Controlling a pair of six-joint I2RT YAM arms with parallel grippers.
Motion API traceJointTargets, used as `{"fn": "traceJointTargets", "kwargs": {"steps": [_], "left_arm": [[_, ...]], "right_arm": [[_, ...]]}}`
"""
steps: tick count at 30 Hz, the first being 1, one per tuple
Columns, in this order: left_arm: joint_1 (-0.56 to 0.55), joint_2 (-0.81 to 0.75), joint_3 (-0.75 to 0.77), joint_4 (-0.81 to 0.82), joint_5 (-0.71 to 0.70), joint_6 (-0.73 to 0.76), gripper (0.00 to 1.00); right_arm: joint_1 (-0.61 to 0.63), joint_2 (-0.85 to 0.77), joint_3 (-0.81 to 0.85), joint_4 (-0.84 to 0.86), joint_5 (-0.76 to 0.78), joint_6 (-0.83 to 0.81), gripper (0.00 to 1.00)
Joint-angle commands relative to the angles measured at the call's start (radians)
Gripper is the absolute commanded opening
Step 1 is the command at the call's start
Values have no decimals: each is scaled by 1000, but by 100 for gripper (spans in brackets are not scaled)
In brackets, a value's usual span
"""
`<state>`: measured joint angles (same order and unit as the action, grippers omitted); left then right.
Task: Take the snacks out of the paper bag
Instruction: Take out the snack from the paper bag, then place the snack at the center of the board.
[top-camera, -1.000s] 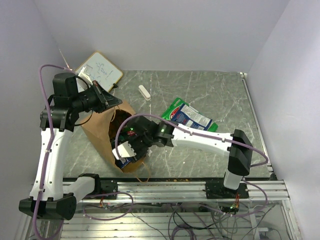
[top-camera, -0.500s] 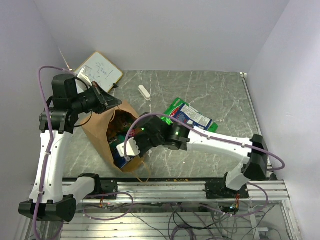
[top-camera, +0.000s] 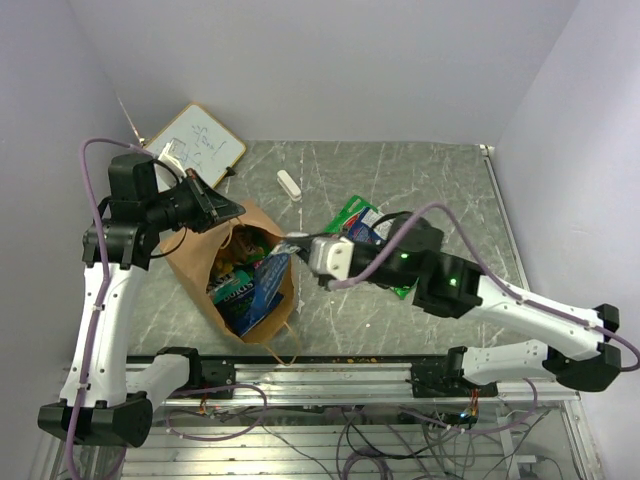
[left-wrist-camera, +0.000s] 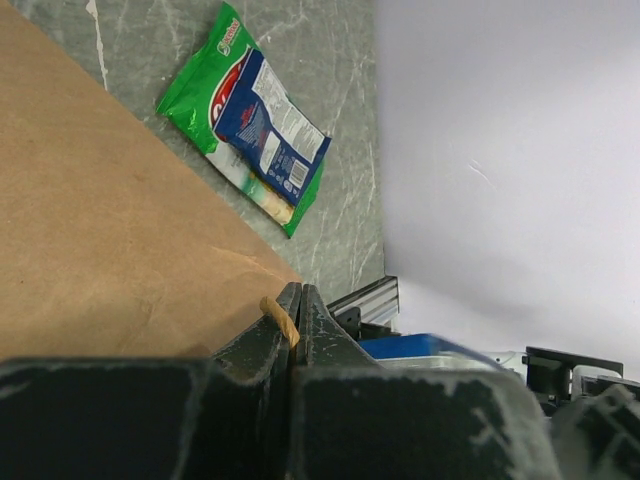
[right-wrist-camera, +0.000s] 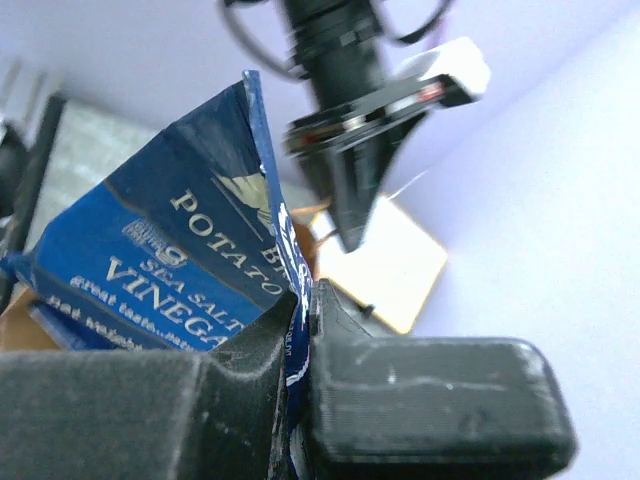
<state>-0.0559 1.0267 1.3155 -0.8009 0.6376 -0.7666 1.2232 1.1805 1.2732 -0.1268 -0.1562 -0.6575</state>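
Note:
The brown paper bag (top-camera: 195, 262) lies on the table with its mouth up and to the right. My left gripper (top-camera: 218, 210) is shut on the bag's twisted paper handle (left-wrist-camera: 280, 318), beside the bag's side (left-wrist-camera: 100, 220). My right gripper (top-camera: 298, 246) is shut on the top edge of a blue packet (top-camera: 268, 285), which hangs half out of the bag's mouth and fills the right wrist view (right-wrist-camera: 150, 260). A multicoloured green-edged packet (top-camera: 235, 285) lies inside the bag. A green packet (left-wrist-camera: 195, 100) with a blue packet (left-wrist-camera: 270, 130) on it lies on the table. I see no tiny red packet.
A small white block (top-camera: 289, 184) lies at the back middle of the table. A wood-framed whiteboard (top-camera: 200, 140) leans at the back left. The aluminium rail (top-camera: 330, 375) runs along the near edge. My right arm covers most of the packets on the table (top-camera: 352, 212).
My right gripper has pulled back to the right, out of the bag, drawing the blue packet up to the bag's mouth. The left gripper has kept hold of the handle.

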Motion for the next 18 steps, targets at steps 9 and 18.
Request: {"fn": "traceJointTargets", "kwargs": {"steps": [9,18], "left_arm": [[2,28,20,36,13,19,7],[1,26,18,35,14,35,7]], "right_arm": [[-27,-54,-85,466,607,147,0],[-254,-40,-127,218,904,774,0]]}}
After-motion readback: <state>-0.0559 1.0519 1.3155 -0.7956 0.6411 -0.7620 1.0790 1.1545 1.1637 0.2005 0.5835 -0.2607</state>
